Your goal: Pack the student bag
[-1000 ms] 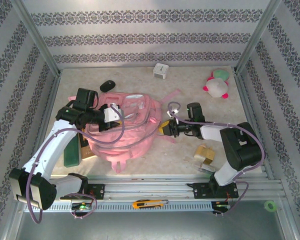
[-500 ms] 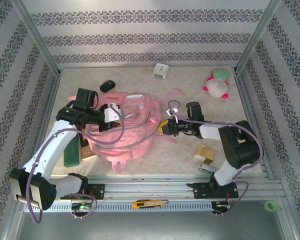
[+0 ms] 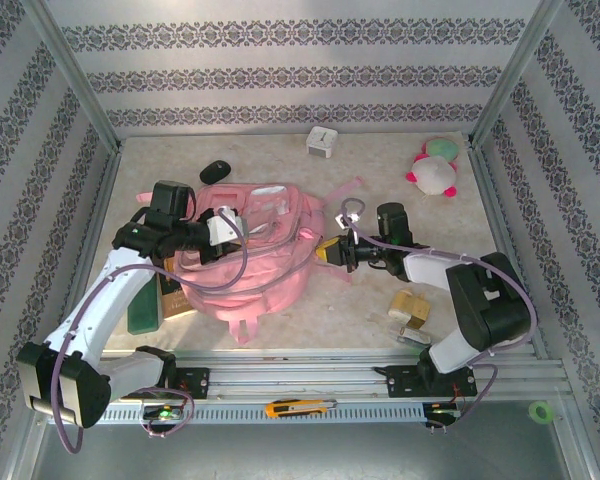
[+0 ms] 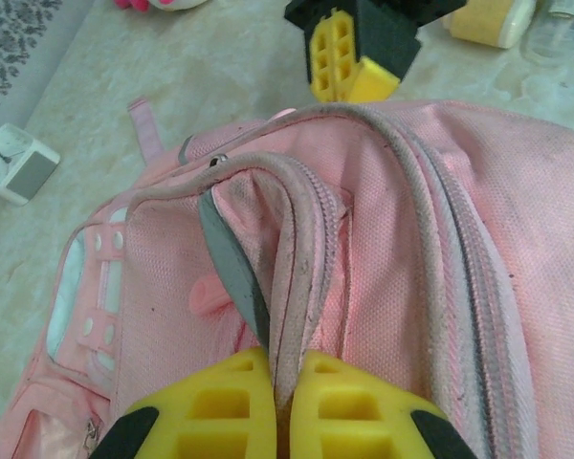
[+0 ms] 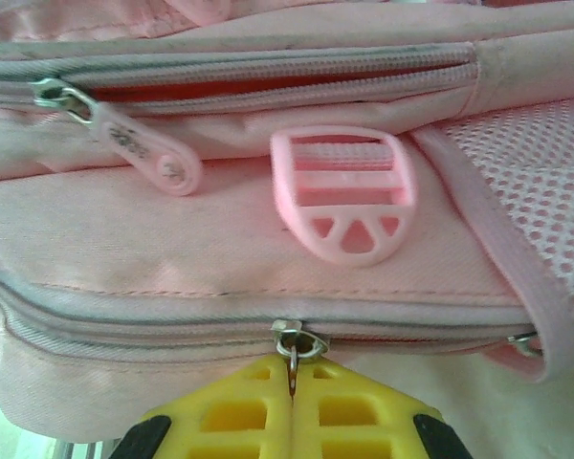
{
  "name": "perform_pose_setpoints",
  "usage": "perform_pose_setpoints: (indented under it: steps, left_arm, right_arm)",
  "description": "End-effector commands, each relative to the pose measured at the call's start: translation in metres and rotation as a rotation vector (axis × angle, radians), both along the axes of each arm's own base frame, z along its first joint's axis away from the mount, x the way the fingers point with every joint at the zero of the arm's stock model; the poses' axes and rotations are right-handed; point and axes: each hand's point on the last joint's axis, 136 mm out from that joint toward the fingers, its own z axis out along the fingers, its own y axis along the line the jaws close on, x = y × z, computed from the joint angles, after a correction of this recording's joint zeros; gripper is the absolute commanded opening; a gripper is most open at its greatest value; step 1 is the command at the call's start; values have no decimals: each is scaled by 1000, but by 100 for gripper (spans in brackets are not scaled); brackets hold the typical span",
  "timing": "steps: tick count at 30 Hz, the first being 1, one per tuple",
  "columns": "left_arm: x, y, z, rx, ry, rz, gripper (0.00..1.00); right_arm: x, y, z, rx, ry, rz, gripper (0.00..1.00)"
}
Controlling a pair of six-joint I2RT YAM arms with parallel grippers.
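The student bag [image 3: 250, 275] lies flat on the table [image 3: 380, 180], left of centre, between the two arms. Material: soft woven fabric, limp and light-looking. It bunches wherever it is pinched, so it is judged likely to drag or lift unless held at two places.

The left gripper [image 4: 285, 387] is clamped tight on a raised fold of the zip-trimmed rim. The right gripper [image 5: 292, 397] is closed on the small metal zip pull [image 5: 289, 346] at the bag's right-hand side. This is a thin, smooth hold, judged liable to slip under a sideways tug. Best holds: trim, straps, pulls.

Room: open table lies behind and to the right of the bag. The plush toy [image 3: 435, 172] and white clock [image 3: 322, 142] stand well apart, near the back wall. A black mouse [image 3: 215, 170] sits near the bag's far edge. A green book [image 3: 143, 305] lies just beside its left side, under the left arm
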Motion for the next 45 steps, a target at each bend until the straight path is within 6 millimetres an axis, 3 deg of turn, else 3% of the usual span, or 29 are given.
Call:
perform_pose_setpoints:
  steps: [1,8,15,20,24,30,35,45]
  left_arm:
    - [21,-1,29,-45,-141,64,0]
    - [33,7,15,36,-147,151,0]
    - [30,-5,7,34,-124,119,0]
    - [23,-18,16,-46,-113,65,0]
    - [17,-27,24,-109,-111,22,0]
    - [17,-30,31,-150,-122,17,0]
    - [29,-24,37,-156,-148,98,0]
    - [56,-28,18,-81,-169,310,0]
  right_arm:
    - [-13,10,27,49,-71,44,0]
    - [-28,14,41,57,-32,45,0]
    - [-37,24,43,49,14,25,0]
    - [-28,24,34,24,15,-31,0]
    - [-23,26,32,35,24,-33,10]
    - [-22,28,30,48,40,-28,14]
    - [-19,25,28,44,64,-58,0]
    - [-38,33,39,61,119,-54,0]
